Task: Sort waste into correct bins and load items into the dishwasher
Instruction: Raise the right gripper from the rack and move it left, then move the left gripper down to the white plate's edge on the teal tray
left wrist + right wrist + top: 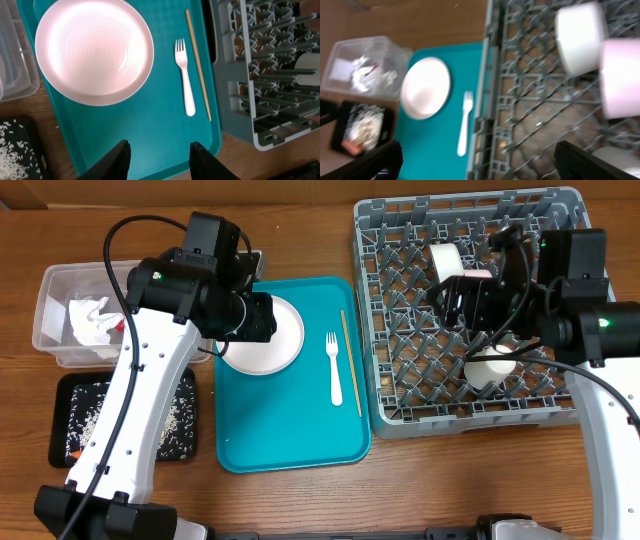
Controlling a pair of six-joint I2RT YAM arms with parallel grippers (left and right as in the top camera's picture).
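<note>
Left fingers (117,162) are held partly open and empty above the tray (150,130); right fingers (375,160) are spread wide and empty over the rack (450,418). Plate (95,50), fork (186,80) and chopstick (198,65) are seen on that tray. The plate's low rim may be missed and the plate pushed along the tray.

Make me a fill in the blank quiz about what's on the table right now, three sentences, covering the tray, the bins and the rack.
1. The white fork lies on the teal tray between the pink plate and the thin tan ____.
2. Loose white ____ is scattered over the black tray.
3. Seen from overhead, the dish rack stands to the ____ of the teal tray.
Missing words: chopstick; rice; right.
</note>
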